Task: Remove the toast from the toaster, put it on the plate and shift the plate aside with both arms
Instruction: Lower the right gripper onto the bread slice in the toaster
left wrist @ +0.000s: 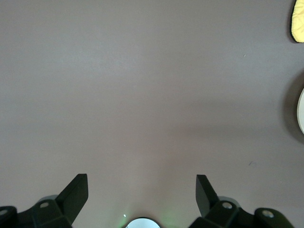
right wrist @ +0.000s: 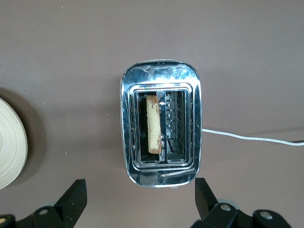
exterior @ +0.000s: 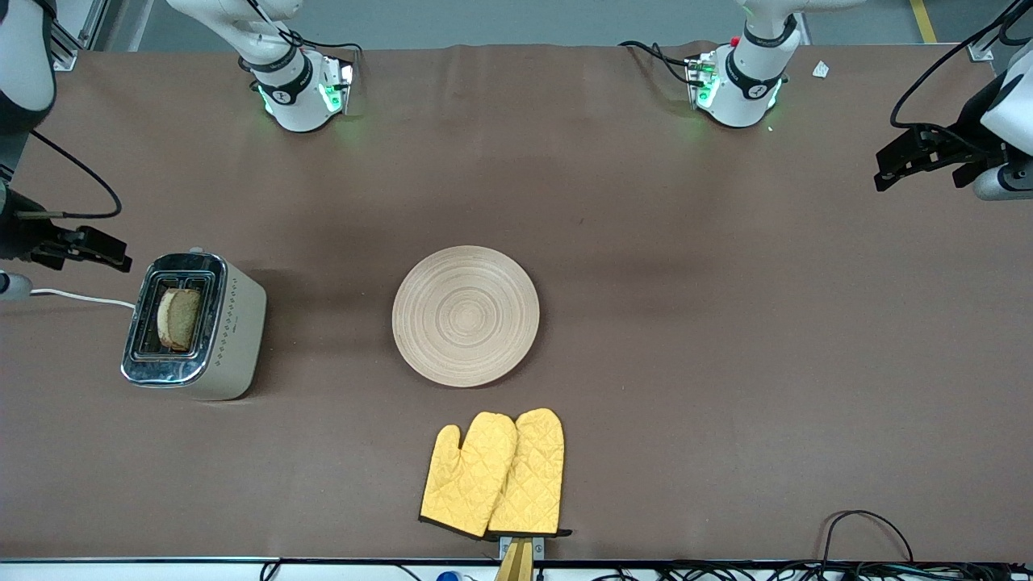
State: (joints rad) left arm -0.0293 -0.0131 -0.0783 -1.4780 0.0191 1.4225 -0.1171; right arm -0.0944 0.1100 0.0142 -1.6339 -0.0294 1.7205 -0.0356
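The toast (exterior: pixel 179 318) stands on edge in one slot of a cream and chrome toaster (exterior: pixel 194 327) toward the right arm's end of the table. In the right wrist view the toast (right wrist: pixel 153 123) sits in the toaster (right wrist: pixel 160 128). The round light-wood plate (exterior: pixel 466 315) lies bare at the table's middle. My right gripper (exterior: pixel 105 248) hangs open and empty over the table beside the toaster; its fingers (right wrist: pixel 75 194) are wide apart. My left gripper (exterior: pixel 896 165) is open and empty over bare table at the left arm's end, fingers (left wrist: pixel 78 190) spread.
A pair of yellow oven mitts (exterior: pixel 494 474) lies nearer to the front camera than the plate, by the table edge. The toaster's white cable (exterior: pixel 81 297) runs off toward the right arm's end. The plate's rim (right wrist: pixel 9 142) shows in the right wrist view.
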